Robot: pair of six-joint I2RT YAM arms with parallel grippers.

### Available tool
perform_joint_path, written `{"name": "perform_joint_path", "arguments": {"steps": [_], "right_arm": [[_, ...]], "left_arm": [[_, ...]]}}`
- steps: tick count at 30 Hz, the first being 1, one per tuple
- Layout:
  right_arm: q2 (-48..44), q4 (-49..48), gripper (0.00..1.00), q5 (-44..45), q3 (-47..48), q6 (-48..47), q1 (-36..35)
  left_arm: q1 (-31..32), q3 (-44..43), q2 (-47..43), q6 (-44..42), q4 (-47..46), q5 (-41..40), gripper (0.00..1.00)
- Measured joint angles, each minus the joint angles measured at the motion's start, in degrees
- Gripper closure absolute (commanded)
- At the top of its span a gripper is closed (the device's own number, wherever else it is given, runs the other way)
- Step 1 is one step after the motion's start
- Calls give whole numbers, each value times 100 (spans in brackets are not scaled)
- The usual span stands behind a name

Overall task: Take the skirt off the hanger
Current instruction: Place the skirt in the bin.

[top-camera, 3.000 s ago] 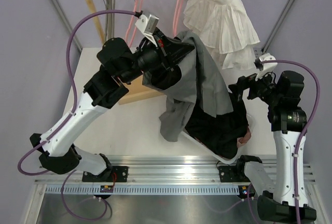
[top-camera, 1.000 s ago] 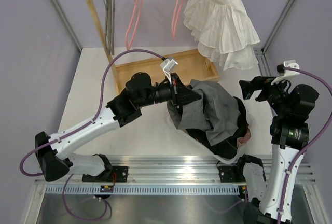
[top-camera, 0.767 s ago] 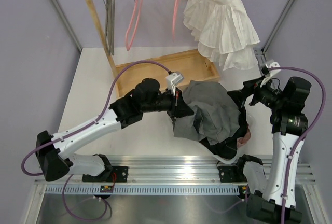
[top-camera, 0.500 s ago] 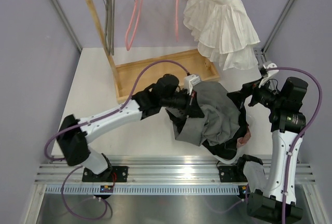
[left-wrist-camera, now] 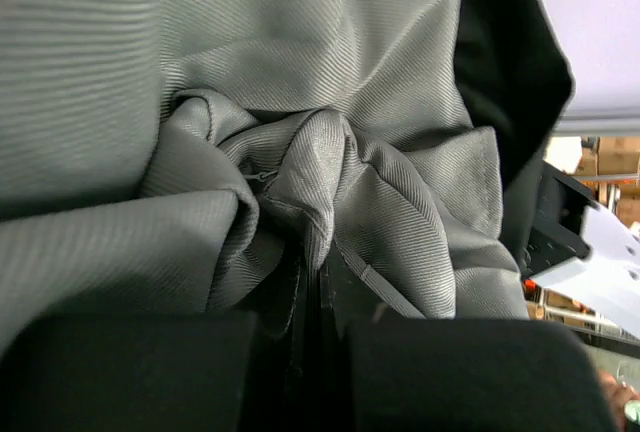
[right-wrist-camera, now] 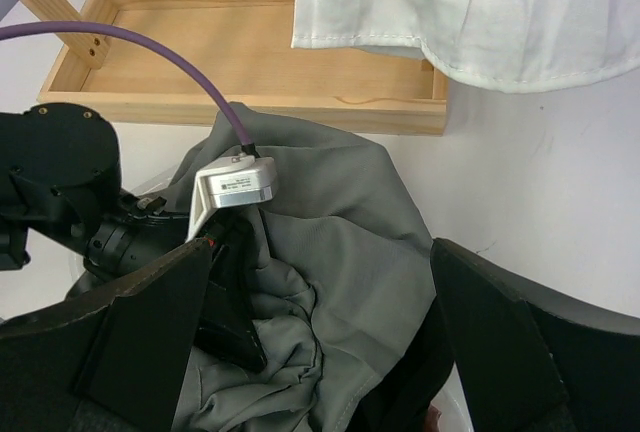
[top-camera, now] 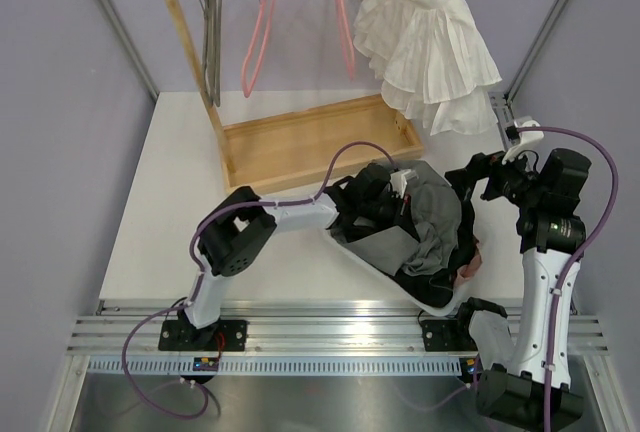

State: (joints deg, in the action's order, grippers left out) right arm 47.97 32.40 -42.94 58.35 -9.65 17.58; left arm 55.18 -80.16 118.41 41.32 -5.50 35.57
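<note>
The grey skirt (top-camera: 437, 214) lies bunched on dark clothes in a white tub (top-camera: 352, 253) at the near right, off any hanger. My left gripper (top-camera: 403, 214) is low over the pile, shut on a fold of the grey skirt (left-wrist-camera: 300, 102); the cloth runs between its closed fingertips (left-wrist-camera: 320, 282). Two bare pink hangers (top-camera: 345, 12) (top-camera: 257, 42) hang on the wooden rack. My right gripper (top-camera: 470, 178) hovers just right of the pile, open and holding nothing. In its own view the right gripper (right-wrist-camera: 320, 352) looks down on the grey skirt (right-wrist-camera: 340, 242).
A white ruffled garment (top-camera: 432, 42) hangs at the rack's right end, also visible as white cloth (right-wrist-camera: 480, 12). The rack's wooden tray base (top-camera: 310, 142) sits behind the tub. A grey hanger (top-camera: 211, 42) hangs at the left. Something pink (top-camera: 470, 267) pokes from the tub's right edge.
My left arm carried the grey skirt rightward and down onto the dark pile, its elbow folding in. The right gripper stayed open and shifted slightly.
</note>
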Motion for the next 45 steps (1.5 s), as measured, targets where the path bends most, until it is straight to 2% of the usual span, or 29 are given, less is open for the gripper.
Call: {"name": "perform_joint_path", "arguments": {"steps": [4,8,12,13,15,16,19,20,23,30,36,41,45], "right_arm": [[33,0,1,-7,-22,-2,0],[140,2,1,-24,-22,-9,0],[236,59,1,-85,-26,-98,2],[267,70,1,-125,-26,-122,2],[328,90,1,-166,-26,-173,4],[358,105,1,-179,-26,-205,4],[428,197,1,-243,-26,-278,4],[442,219,1,-267,-26,-297,4],[448,289,1,-319,-26,-356,7],[525,721,1,-627,120,-1054,7],[710,1327,1,-1097,452,-2302,9],[1316,1860,1,-1445,695,-3298,9],[2024,2090,2,-1510,776,-3731,-81]], "left_arm": [[138,192,-17,66,-273,-372,99],[249,310,-4,94,-428,-678,94],[286,299,103,136,-520,-780,76],[291,323,105,146,-551,-798,63],[313,424,42,170,-684,-837,52],[328,498,-31,170,-758,-879,43],[400,850,-424,35,-894,-1108,34],[415,981,-599,-68,-855,-1193,29],[422,1215,-1080,-389,-560,-1412,21],[407,1224,-1987,-1180,326,-1705,17],[400,1204,-2503,-1545,612,-1709,17],[400,1370,-3042,-1746,791,-2004,16],[400,1521,-3506,-1899,1001,-2444,16]]}}
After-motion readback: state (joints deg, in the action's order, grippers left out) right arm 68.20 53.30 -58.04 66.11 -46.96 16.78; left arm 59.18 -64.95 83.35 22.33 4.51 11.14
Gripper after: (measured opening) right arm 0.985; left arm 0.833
